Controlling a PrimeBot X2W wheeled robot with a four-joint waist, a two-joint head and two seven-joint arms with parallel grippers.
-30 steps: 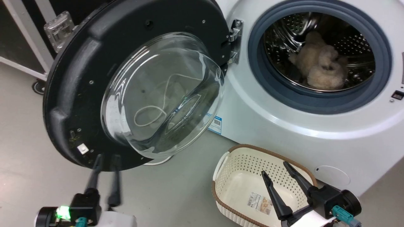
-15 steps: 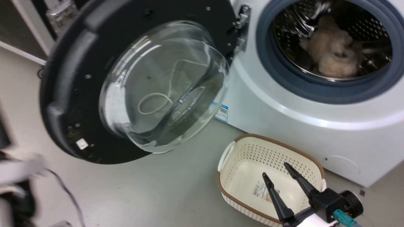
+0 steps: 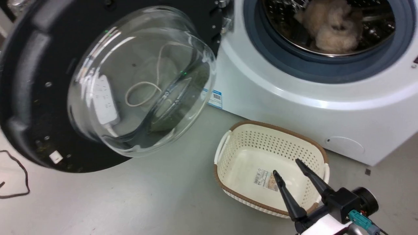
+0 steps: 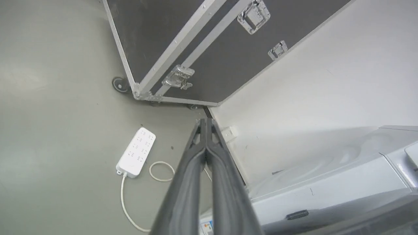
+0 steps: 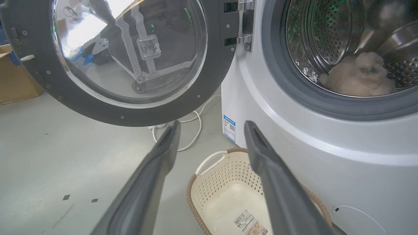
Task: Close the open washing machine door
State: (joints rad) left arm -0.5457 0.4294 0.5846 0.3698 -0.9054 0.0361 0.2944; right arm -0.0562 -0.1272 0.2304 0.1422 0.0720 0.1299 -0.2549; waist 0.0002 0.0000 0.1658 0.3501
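Observation:
The washing machine door (image 3: 29,65) stands wide open at the left, its black rim around a bulging glass bowl (image 3: 140,81). It hangs by a metal hinge (image 5: 241,39) on the white washing machine (image 3: 294,104). A fluffy beige item (image 3: 329,26) lies in the steel drum (image 5: 313,36). My right gripper (image 3: 287,167) is open and empty, low in front of the machine and apart from the door (image 5: 215,49). My left gripper (image 4: 205,121) is shut on nothing and points at the floor beside the machine's side (image 4: 326,182).
A cream perforated basket (image 3: 277,129) sits on the floor right under my right gripper, close to the machine's front. A white power strip (image 4: 136,152) with its cord and a wheeled black flight case (image 4: 196,49) lie behind the door. A black cable (image 3: 19,176) curls at the far left.
The head camera has turned, shifting the whole picture. The left gripper, seen under the door's lower edge a second ago, has left the head view. The right gripper stays open over the basket.

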